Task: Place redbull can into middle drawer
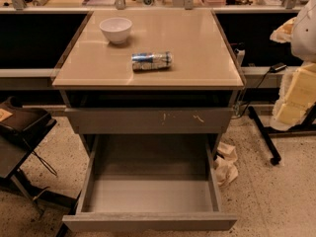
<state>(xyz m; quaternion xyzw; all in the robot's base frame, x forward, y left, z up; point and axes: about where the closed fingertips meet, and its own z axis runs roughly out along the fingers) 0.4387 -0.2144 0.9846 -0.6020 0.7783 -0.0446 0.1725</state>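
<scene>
Your middle drawer (148, 222) stands pulled well out at the bottom of the cabinet, and only its smooth grey floor shows between the low side walls. Above it, 1 drawer front (148, 121) with pale scratch marks sits nearly closed, with a dark gap under the desk (197, 43) top.

On the desk a white bowl (115, 29) stands upright near the back left; you cannot tell whether anything is in it. The can (151, 61) lies on its side near the middle of the desk, in front of the bowl and apart from it, its long axis running left to right. It is slim, blue and silver, with shiny ends. No writing on it can be read.

Crumpled paper (225, 164) lies on the floor just right of the cabinet.

Your tool appears at the right edge of this view, fully open and holding nothing.
</scene>
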